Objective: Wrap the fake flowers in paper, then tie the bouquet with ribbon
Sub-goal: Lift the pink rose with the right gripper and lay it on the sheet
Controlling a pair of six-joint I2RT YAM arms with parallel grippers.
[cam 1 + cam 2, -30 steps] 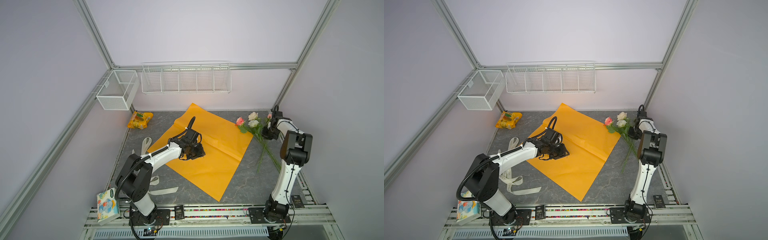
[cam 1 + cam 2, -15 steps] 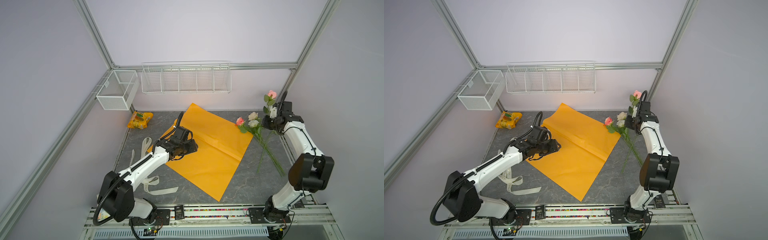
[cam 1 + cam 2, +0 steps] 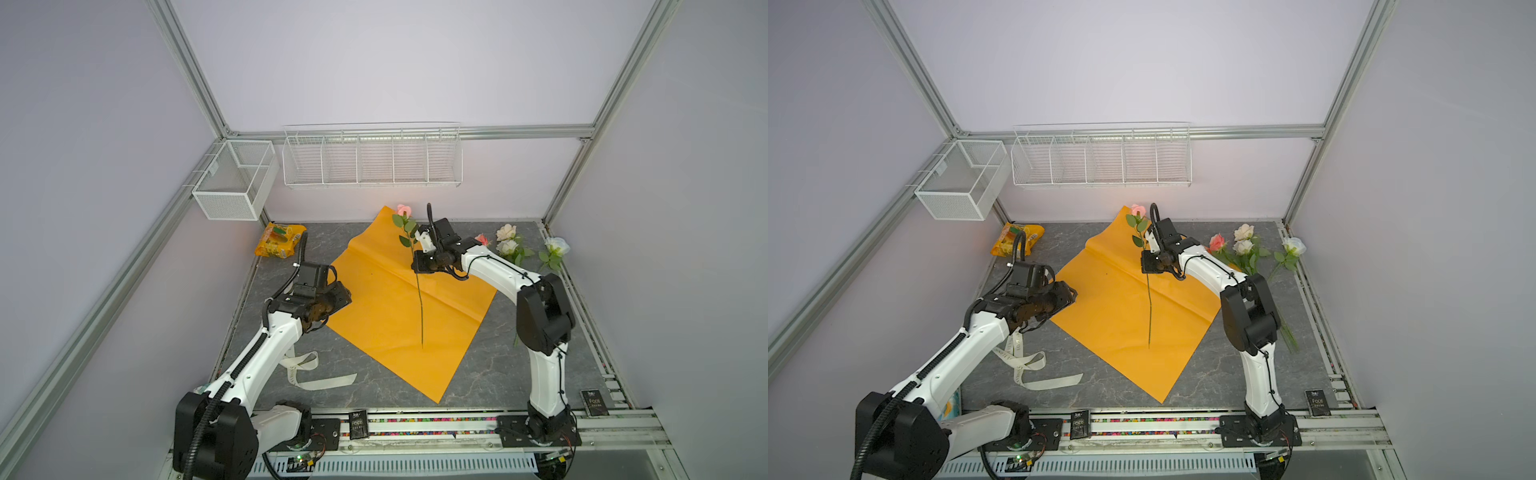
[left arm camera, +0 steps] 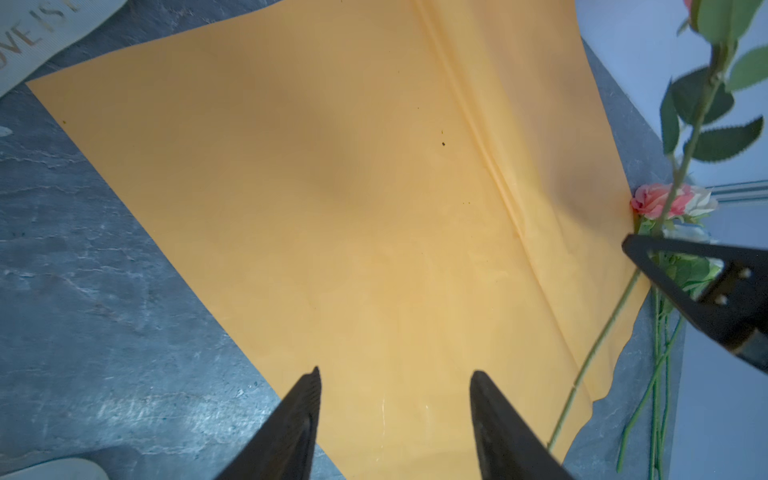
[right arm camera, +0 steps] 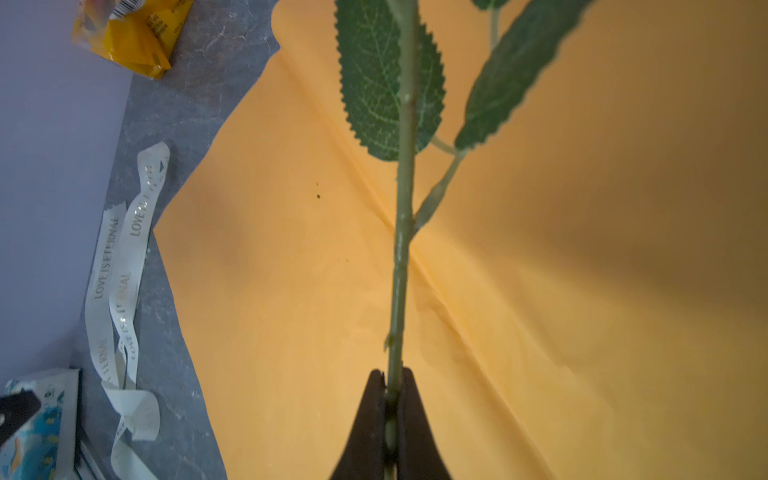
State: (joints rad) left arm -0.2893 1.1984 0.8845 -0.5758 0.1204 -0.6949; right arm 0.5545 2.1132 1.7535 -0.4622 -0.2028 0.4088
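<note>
- The right gripper (image 5: pixel 392 376) is clamped on the long thin green stem of a single pink artificial rose (image 5: pixel 404 232). It holds the rose roughly upright over the flat orange paper sheet (image 3: pixel 386 316), bloom uppermost.
- Whether the stem's lower end touches the sheet cannot be told.
- The left gripper (image 4: pixel 395 372) hovers over the sheet's left corner, jaws apart and holding nothing.
- The other artificial roses (image 3: pixel 508 247), pink, cream and white, lie on the dark grey marbled table (image 3: pixel 478 374), right of the sheet.
- The white mesh basket (image 3: pixel 232 183) on the left wall shows only its own wire.
- The same goes for the white wire rack (image 3: pixel 372 160) on the back wall, through all five compartments.
- A cream printed ribbon (image 5: pixel 124 266) and a yellow-orange snack packet (image 3: pixel 279 245) lie left of the sheet.
</note>
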